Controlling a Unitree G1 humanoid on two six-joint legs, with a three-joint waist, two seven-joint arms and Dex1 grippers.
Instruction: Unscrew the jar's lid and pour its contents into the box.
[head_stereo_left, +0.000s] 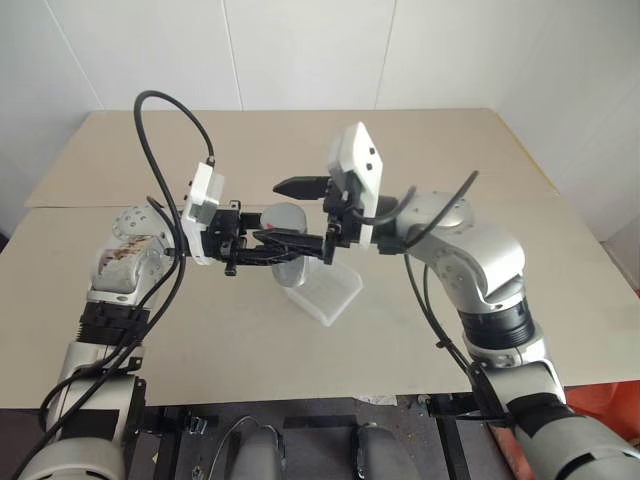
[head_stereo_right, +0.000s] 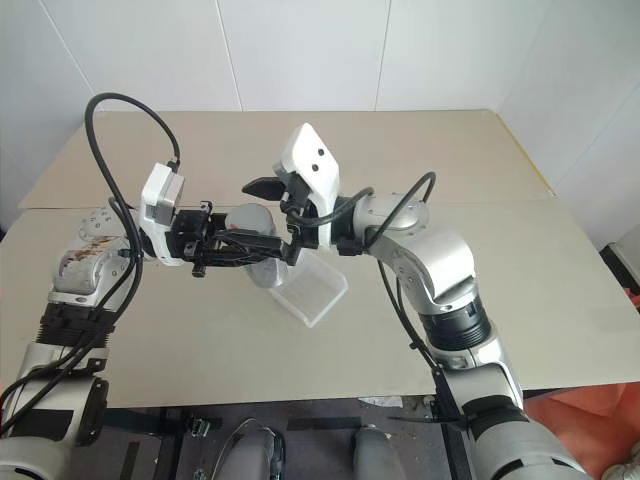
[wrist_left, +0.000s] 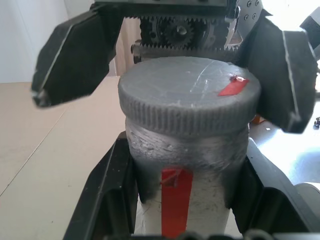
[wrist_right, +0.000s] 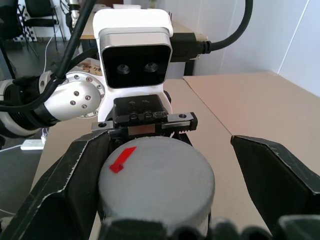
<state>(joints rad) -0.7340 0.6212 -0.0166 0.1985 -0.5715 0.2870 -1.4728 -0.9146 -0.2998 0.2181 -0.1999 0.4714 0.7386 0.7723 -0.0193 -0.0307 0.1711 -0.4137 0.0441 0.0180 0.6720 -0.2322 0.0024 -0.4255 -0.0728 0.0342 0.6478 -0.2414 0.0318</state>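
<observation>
The grey jar (wrist_left: 200, 150), with a red strip down its side, hangs roughly upright over the table, and my left gripper (head_stereo_left: 300, 246) is shut on its body. Its ribbed grey lid (wrist_left: 190, 95) is screwed on and carries a small red mark near the edge. Coming in from the opposite side, my right gripper (head_stereo_left: 298, 212) stands open with one finger on each side of the lid; a gap shows beside one finger (wrist_right: 280, 175). The translucent white box (head_stereo_left: 335, 292) lies on the table just beneath the jar. The contents are hidden inside the jar.
A wide beige table (head_stereo_left: 480, 300) carries the box. White walls rise behind its far edge. Black cables (head_stereo_left: 150, 130) loop up from both wrists. An orange object (head_stereo_left: 610, 410) lies on the floor at the right.
</observation>
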